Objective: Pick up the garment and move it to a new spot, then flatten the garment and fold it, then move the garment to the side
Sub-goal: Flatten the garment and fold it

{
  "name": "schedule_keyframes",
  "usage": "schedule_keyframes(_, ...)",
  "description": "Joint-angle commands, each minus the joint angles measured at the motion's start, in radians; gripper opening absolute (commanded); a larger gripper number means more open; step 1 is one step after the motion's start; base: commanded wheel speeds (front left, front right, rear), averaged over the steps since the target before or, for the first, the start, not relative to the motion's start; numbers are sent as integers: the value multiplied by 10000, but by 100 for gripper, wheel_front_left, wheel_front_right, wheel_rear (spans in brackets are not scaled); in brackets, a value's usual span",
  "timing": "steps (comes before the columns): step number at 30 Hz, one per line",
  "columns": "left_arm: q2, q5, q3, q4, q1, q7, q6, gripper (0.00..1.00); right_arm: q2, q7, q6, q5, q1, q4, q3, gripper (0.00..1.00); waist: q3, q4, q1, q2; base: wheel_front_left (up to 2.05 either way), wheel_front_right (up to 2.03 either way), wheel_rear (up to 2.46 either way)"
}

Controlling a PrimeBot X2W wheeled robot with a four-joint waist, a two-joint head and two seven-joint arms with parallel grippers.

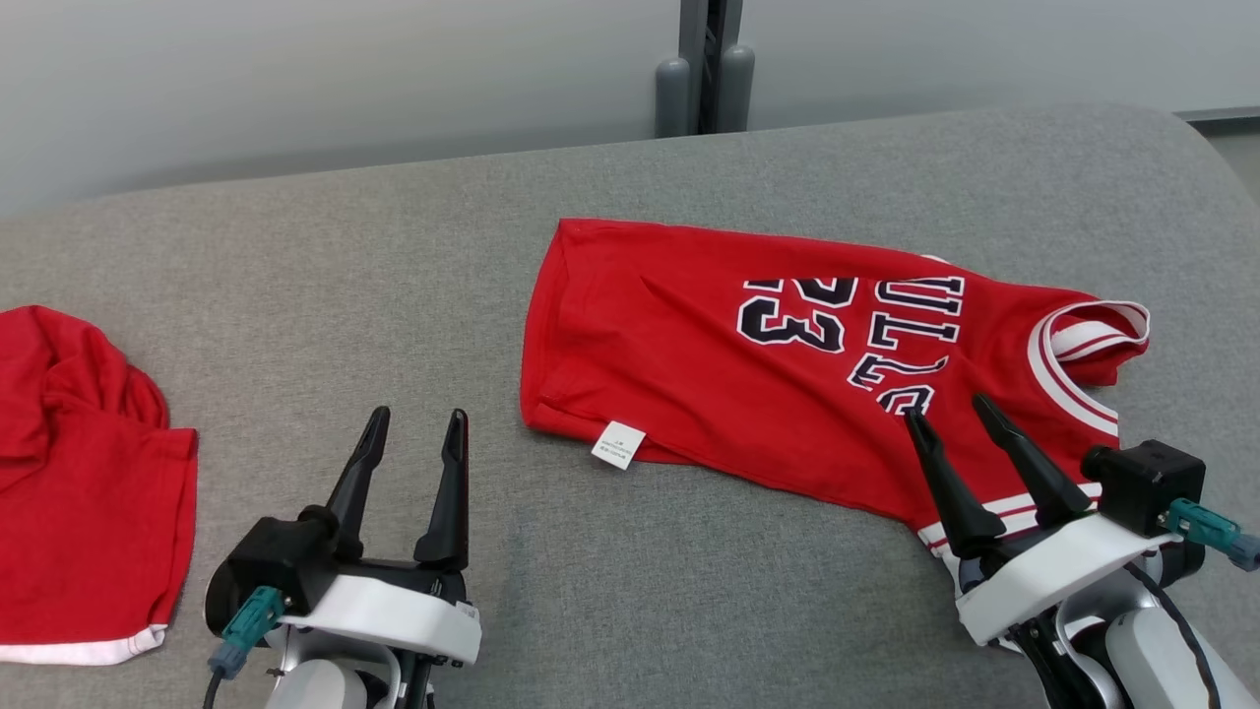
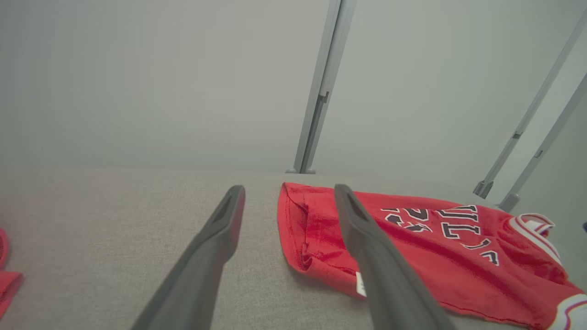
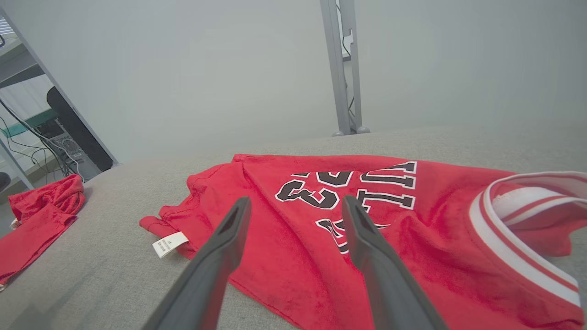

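Note:
A red basketball jersey (image 1: 748, 364) with black-and-white lettering and the number 23 lies spread on the grey table, its white-striped collar (image 1: 1093, 345) toward the right and a small white label (image 1: 618, 444) at its near hem. My right gripper (image 1: 947, 412) is open above the jersey's near right part, nothing between its fingers. In the right wrist view the jersey (image 3: 321, 238) lies beneath the open right gripper (image 3: 296, 206). My left gripper (image 1: 413, 421) stands open over bare table, left of the hem. The left wrist view shows the jersey (image 2: 435, 247) to the right of the left gripper (image 2: 289, 195).
A second red garment (image 1: 79, 483) with a white hem lies crumpled at the table's left edge, also visible as a red heap (image 3: 41, 215) in the right wrist view. Grey posts (image 1: 704, 69) stand behind the table (image 1: 345, 295). Bare grey cloth stretches between the two garments.

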Motion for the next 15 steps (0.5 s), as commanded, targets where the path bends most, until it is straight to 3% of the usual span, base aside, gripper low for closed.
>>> schedule_keyframes(1, 35, 132, -79, 293, -246, -33, -86, 100, -36, -174, -3, -70, -140, 68, 16, 100, 222, -176, 0, 0, 0, 0, 0)
schedule_keyframes(15, 78, 771, -831, 3382, -2635, -33, -702, 100, 208, -949, -3, -291, -541, 387, 94, 100, 1289, -876, 0, 0, 0, 0, 0)
